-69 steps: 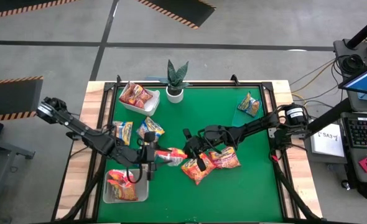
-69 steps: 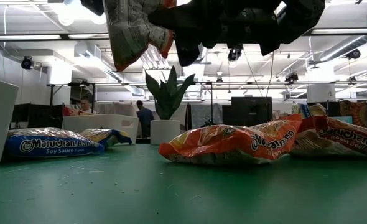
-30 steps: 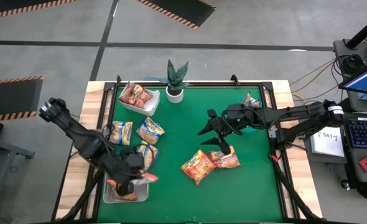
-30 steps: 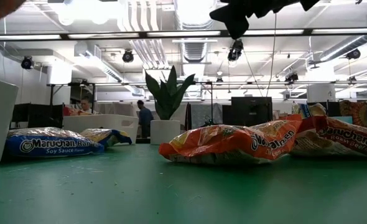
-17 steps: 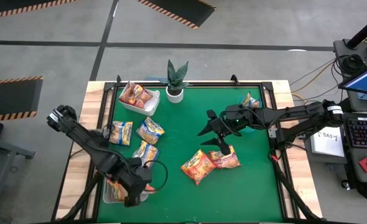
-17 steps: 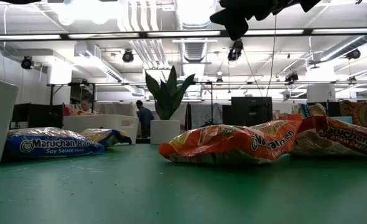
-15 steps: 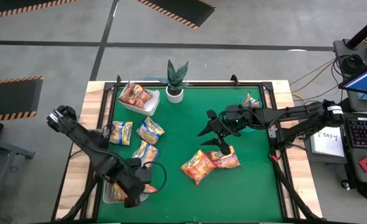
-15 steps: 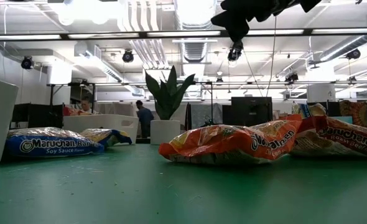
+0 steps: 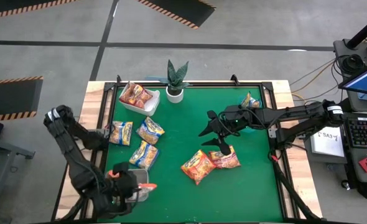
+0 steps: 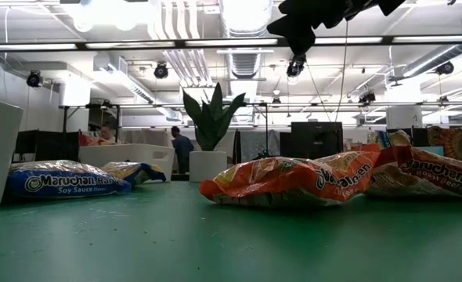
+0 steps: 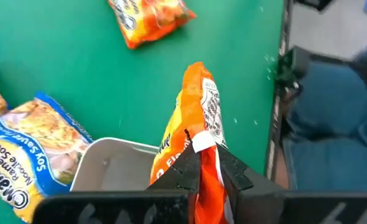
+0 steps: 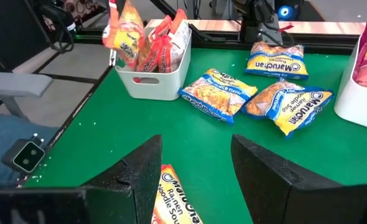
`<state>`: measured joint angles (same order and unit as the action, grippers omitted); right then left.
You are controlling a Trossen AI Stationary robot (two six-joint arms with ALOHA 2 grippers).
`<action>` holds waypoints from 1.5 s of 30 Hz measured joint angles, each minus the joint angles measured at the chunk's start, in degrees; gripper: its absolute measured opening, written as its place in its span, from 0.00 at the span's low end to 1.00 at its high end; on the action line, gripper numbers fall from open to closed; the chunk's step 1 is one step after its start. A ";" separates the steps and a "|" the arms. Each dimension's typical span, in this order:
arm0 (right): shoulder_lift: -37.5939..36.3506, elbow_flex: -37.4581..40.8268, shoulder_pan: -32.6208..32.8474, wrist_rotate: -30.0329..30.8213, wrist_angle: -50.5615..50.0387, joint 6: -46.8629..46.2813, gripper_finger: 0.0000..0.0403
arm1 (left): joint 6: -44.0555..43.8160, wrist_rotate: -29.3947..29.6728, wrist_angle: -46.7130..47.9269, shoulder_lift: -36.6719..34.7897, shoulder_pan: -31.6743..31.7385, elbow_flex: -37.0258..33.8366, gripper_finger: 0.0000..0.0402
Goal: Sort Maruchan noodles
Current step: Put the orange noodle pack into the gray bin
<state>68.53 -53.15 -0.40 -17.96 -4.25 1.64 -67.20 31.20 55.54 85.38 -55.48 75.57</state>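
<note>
While left end effector (image 11: 202, 163) pinches orange packet (image 11: 199, 109) over tray (image 11: 112, 163), right end effector (image 12: 196, 163) spread, raised mid-table

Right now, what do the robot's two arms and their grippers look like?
Both arms are dark, nearly black, built of jointed tubular segments with cables running alongside. The left gripper ends in two narrow black fingers. The right gripper has two broad, flat, matte black fingers. The right arm carries a round pale joint cap near its base.
</note>
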 joint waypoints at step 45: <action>0.17 0.04 0.00 0.01 -0.24 -1.16 0.45 | -12.47 -23.21 6.40 7.63 -1.97 11.64 0.02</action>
<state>68.71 -53.10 -0.40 -17.94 -4.49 0.48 -79.67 7.98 61.94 93.01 -57.45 87.21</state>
